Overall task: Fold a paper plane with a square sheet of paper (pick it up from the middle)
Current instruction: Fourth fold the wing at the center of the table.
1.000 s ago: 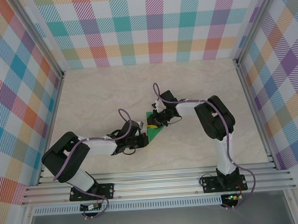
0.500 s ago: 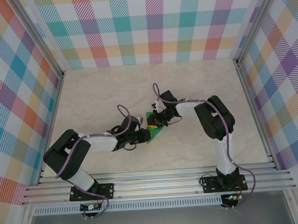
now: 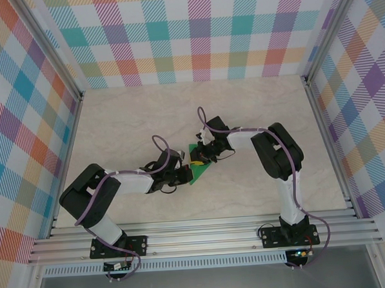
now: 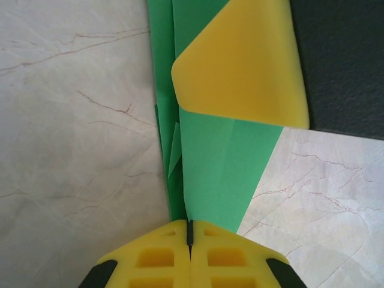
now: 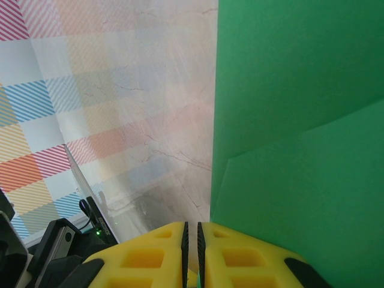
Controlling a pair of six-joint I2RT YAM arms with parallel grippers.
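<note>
Matt creased green paper (image 4: 222, 162), smooth marble-look table (image 4: 72, 150)

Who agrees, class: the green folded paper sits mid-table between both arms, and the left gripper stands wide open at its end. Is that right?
Not quite. The left gripper is shut, not wide open: the left wrist view shows its jaws closed together on the end of the paper. The rest of the statement stands.
</note>
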